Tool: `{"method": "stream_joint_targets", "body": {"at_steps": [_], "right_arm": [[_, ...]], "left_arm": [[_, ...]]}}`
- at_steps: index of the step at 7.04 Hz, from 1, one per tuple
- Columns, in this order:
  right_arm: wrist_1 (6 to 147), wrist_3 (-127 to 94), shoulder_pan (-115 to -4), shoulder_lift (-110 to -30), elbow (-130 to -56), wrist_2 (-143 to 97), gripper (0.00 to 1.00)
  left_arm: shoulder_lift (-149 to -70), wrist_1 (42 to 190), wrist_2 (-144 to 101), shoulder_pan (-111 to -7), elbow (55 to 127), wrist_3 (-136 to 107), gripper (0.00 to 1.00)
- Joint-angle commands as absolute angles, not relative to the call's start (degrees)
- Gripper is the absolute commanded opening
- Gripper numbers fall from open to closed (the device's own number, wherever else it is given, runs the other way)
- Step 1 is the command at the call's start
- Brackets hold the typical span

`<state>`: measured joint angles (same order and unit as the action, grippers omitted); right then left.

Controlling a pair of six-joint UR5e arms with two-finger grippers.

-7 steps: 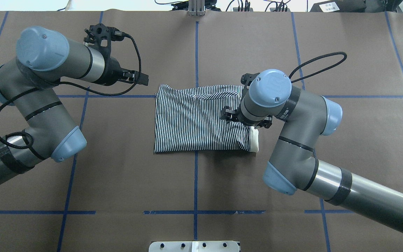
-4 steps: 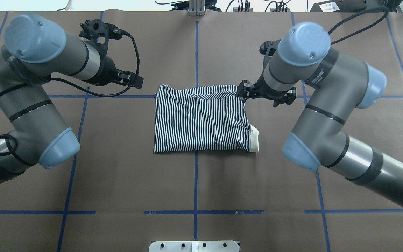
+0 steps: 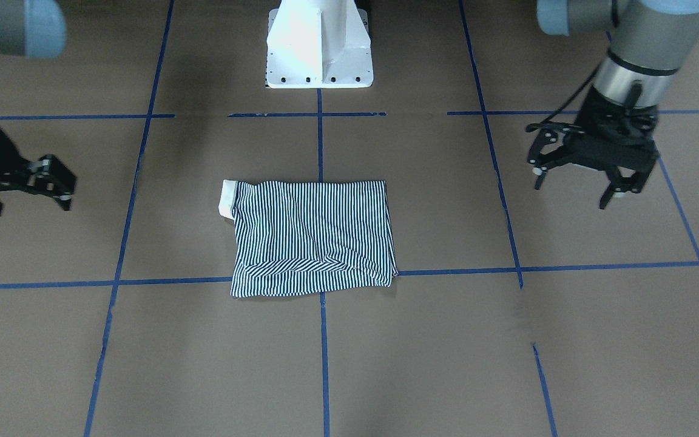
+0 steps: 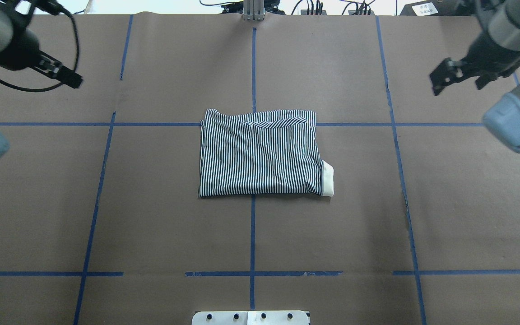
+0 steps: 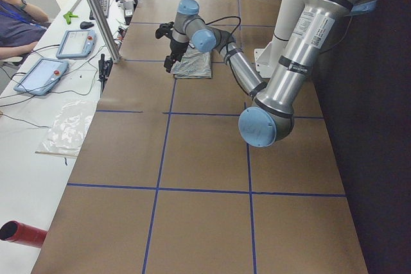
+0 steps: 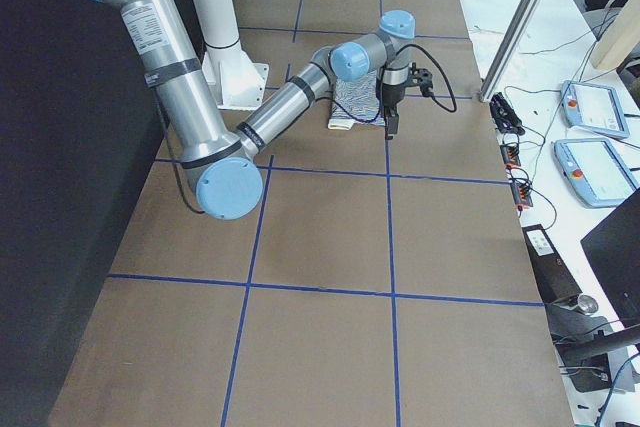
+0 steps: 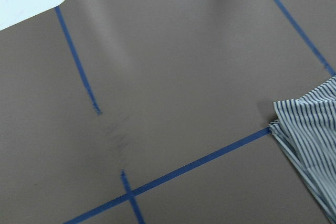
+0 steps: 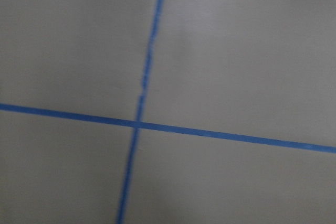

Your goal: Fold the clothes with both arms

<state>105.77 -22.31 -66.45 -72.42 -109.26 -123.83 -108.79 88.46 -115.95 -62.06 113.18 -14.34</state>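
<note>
Left gripper hangs over the far left of the table with its two fingers spread wide and nothing between them. We see the right gripper over the far right, its fingers also parted and empty. Both are well apart from the garment.

Nearest the robot, we find the white pedestal base at the table's near edge. Blue tape lines cross the brown surface in a grid.

At the table's middle lies the striped polo shirt, folded into a flat, roughly rectangular packet that sits across one tape crossing. Its cream collar sticks out at the near right corner, and a diagonal fold shows along the far edge.

From the left wrist camera we see only one corner of the shirt at the picture's edge. The right wrist camera gives us a blurred tape crossing.

Beyond the far edge we see black cables.
</note>
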Motion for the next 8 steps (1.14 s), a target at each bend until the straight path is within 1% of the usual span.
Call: {"method": "stream_joint_targets", "body": {"at_steps": [1,2,3,4,5,6,7,8], "right_arm": [[105.91,2.98,-79.93,-85.99,-107.76,-125.68,1.0],[105.82,8.21,-85.03,-90.66,-105.23,-127.6,1.0],[105.65,10.52,-88.3,-95.58,-103.81,-129.01,1.0],[104.08,10.72,-90.94,-99.37,-103.71,-128.68,1.0],[100.41,10.46,-90.97,-102.71,-102.67,-127.89,1.0],[96.28,10.37,-90.97,-104.05,-101.35,-128.32,1.0],[87.28,10.02,-90.97,-105.11,-99.42,-128.32,1.0],[79.18,8.45,-90.88,-105.2,-96.01,-128.93,1.0]], "left_arm": [[-99.45,88.86,-121.87,-73.51,113.03,0.92,1.0],[-95.4,88.68,-125.21,-77.04,112.33,1.05,1.0],[-91.45,88.68,-125.59,-77.25,110.32,1.05,1.0],[-90.8,88.77,-125.6,-79.26,107.17,1.58,1.0],[-88.96,88.86,-126.64,-82.76,105.14,2.45,1.0],[-85.55,89.38,-130.39,-83.4,103.81,7.59,1.0],[-82.47,94.0,-135.04,-87.5,101.01,10.26,1.0],[-80.35,98.83,-135.78,-88.06,99.59,9.93,1.0]]}}
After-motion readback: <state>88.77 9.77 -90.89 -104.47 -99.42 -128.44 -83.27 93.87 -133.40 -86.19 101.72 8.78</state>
